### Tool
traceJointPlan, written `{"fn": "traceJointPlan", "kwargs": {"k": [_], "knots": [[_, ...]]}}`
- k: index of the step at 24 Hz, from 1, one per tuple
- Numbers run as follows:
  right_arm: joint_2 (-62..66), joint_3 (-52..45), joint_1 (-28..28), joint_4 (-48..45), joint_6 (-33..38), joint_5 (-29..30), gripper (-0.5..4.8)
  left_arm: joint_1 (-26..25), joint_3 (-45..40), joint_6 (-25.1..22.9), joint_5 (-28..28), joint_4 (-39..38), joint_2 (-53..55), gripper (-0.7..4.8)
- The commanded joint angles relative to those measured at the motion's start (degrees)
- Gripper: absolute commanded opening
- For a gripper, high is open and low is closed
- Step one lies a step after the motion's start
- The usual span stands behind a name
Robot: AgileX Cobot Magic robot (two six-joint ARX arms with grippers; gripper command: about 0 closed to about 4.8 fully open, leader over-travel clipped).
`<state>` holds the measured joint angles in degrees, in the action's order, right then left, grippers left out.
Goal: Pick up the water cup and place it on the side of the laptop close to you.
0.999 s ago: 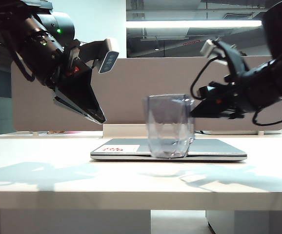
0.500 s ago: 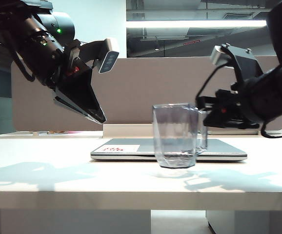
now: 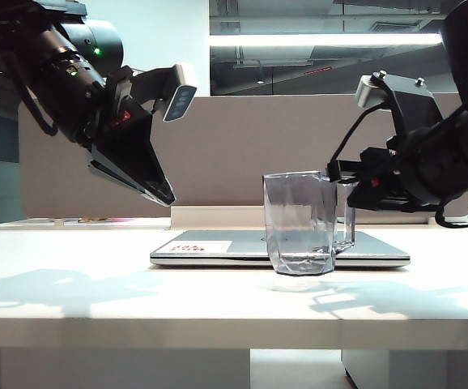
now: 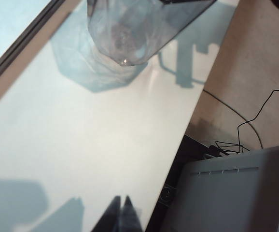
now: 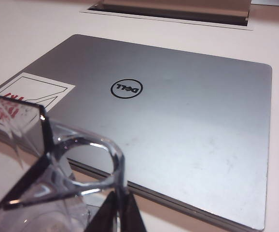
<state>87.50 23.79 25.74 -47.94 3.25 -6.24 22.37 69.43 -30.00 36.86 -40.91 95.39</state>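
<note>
Right gripper: closed on the handle of the water cup; fingertips meet at the handle loop in the right wrist view. Held level, above the near right part of the laptop in the exterior view.
Water cup: clear, grey-tinted, faceted; hangs upright just beyond the right gripper's tips, on the side toward the left gripper. Base low over the white worktop, in front of the laptop's near edge; contact with the worktop not discernible. Rim and handle visible close to the right wrist camera; base and lower walls visible from the left wrist camera.
Laptop: closed, flat on the worktop, beneath and beyond the right gripper. Round logo mid-lid; white sticker with red print at the lid corner on the far side of the cup from the right gripper.
Left gripper: closed, nothing between the fingers; fingertips together in the left wrist view. Raised, angled downward, well apart from the cup, above the worktop beside the laptop's sticker end.
Worktop below left gripper: bare white surface with shadows; cup's shadow cast beside the cup.
Background past worktop edge: grey cabinet and a thin black cable on the floor.
</note>
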Motion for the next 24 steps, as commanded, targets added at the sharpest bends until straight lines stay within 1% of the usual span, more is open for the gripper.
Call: {"fn": "traceJointPlan", "kwargs": {"k": [1,9,12,18,22,24], "knots": [[-0.17,0.11,0.02,0.39,1.51,-0.09,-0.02,0.04,0.11,-0.15,0.33,0.74,-0.28,-0.06],[-0.15,0.13,0.02,0.55,1.49,-0.07,-0.02,0.04,0.11,-0.15,0.33,0.98,-0.28,-0.06],[1.11,0.13,0.02,-0.39,1.64,0.96,-0.02,0.04,0.11,-0.04,0.33,1.25,-0.28,-0.06],[3.50,0.13,0.02,-3.30,2.80,1.01,-0.02,0.04,0.11,-0.02,0.24,1.22,-0.28,-0.06],[4.13,0.02,0.02,-2.91,2.78,1.27,0.00,0.04,0.11,-0.02,0.24,1.27,-0.28,-0.06],[4.13,-0.07,0.02,-3.34,2.78,1.27,0.22,0.04,0.11,-0.02,0.24,1.27,-0.28,-0.06]]}}
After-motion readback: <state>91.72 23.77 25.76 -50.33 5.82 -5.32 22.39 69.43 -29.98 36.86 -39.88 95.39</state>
